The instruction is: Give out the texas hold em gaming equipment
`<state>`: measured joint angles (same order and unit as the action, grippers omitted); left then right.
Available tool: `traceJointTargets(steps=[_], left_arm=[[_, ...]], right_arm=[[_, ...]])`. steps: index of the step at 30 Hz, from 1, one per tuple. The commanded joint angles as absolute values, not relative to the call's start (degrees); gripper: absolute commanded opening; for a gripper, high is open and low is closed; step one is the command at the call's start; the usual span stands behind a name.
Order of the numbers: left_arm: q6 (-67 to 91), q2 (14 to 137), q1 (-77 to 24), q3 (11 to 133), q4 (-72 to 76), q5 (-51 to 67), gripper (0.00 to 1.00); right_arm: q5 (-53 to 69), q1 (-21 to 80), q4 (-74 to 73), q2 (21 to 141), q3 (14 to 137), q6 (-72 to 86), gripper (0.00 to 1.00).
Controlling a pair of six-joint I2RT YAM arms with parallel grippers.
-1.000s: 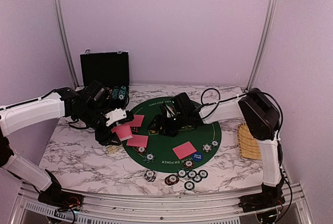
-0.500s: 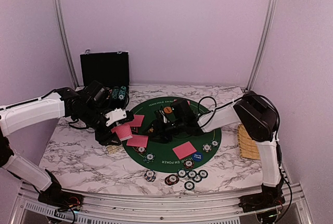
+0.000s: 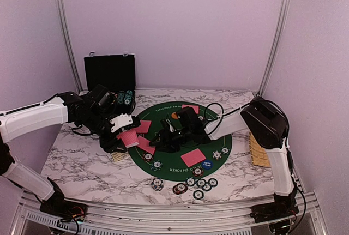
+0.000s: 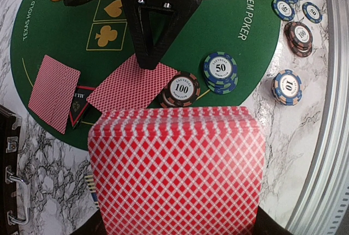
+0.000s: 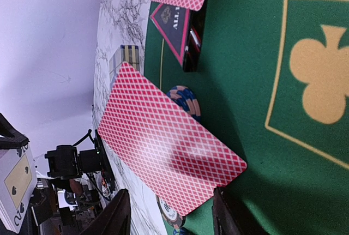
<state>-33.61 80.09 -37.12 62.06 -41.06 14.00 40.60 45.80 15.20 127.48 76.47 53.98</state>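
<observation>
Playing cards, a red-backed deck (image 4: 177, 175), sit clamped in the left gripper (image 3: 126, 137) above the green mat's (image 4: 163, 28) near-left edge. The right gripper (image 5: 170, 194) has its fingers apart, astride the corner of a single card (image 5: 163, 142) lying face down on the mat beside stacked chips (image 5: 185, 101).

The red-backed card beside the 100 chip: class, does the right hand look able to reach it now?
Probably yes: the right hand hangs just above the card, fingers apart, nothing between.
</observation>
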Motion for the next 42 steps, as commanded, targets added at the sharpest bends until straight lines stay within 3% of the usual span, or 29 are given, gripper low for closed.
traceJointTargets(steps=[1, 26, 42], left_arm=[[-33.7, 78.8, -37.1, 62.2, -41.6, 14.9, 0.0], [-33.8, 79.0, -37.1, 62.0, -41.7, 14.9, 0.0], [-33.8, 79.1, -37.1, 62.1, -41.7, 14.8, 0.0]], right_arm=[[39.6, 46.1, 12.5, 125.8, 77.5, 51.6, 0.5], [40.2, 44.4, 8.9, 122.0, 75.1, 48.8, 0.64], [30.6, 47.6, 34.8, 125.6, 63.1, 77.7, 0.61]])
